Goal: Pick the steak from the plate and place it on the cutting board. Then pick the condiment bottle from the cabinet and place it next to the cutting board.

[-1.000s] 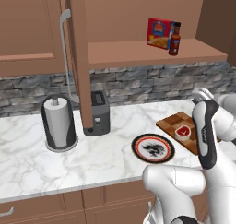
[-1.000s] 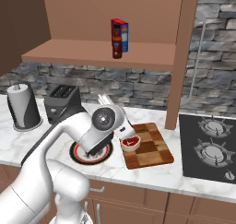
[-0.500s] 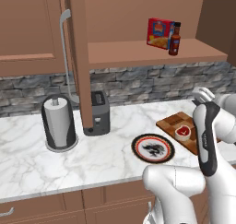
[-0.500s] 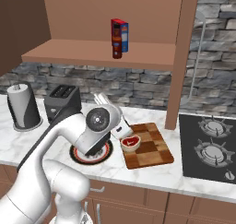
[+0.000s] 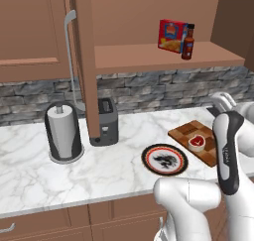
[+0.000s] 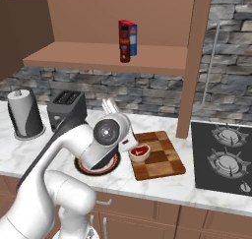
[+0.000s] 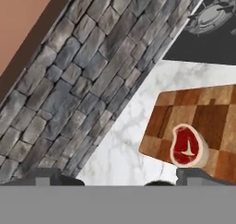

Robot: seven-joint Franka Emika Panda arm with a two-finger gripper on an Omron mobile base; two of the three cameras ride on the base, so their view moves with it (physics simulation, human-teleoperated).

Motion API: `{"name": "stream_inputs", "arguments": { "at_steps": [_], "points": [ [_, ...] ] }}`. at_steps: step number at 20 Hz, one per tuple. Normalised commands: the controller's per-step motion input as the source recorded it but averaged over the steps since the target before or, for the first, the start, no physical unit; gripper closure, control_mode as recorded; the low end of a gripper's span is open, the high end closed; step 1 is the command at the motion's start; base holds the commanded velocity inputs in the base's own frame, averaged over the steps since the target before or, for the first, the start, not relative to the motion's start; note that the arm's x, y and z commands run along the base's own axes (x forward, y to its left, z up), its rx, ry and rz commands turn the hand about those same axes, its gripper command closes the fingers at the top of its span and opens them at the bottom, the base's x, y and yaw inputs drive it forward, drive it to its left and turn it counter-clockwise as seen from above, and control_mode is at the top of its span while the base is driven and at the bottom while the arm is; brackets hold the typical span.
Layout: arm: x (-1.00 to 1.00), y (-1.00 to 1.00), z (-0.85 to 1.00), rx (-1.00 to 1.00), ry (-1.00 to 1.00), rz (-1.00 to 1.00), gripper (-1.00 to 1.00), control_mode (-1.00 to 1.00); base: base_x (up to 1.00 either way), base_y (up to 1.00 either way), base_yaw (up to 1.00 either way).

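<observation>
The steak (image 5: 197, 142) already lies on the cutting board (image 6: 157, 155) near its plate-side edge, so the coming move turns on the condiment bottle (image 5: 187, 41). In the left base view it stands upright on the cabinet (image 5: 163, 56) shelf at about 11 o'clock from the tool (image 6: 112, 106), well above the table (image 5: 114, 160), touching a red and yellow box (image 5: 172, 35). The tool's jaws are spread wide and empty, with open shelf on the bottle's box-free side.
</observation>
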Motion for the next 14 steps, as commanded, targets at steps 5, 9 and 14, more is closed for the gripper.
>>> {"name": "stream_inputs", "arguments": {
  "at_steps": [5, 9, 14],
  "points": [
    [-0.28, 0.28, 0.12, 0.25, -0.08, -0.13, -1.00, -1.00, 0.00, 0.00, 0.00],
    [-0.25, 0.44, 0.08, 0.24, -0.05, -0.12, -1.00, -1.00, 0.00, 0.00, 0.00],
    [-0.08, 0.46, 0.00, 0.26, 0.00, -0.12, -1.00, -1.00, 0.00, 0.00, 0.00]
  ]
}}
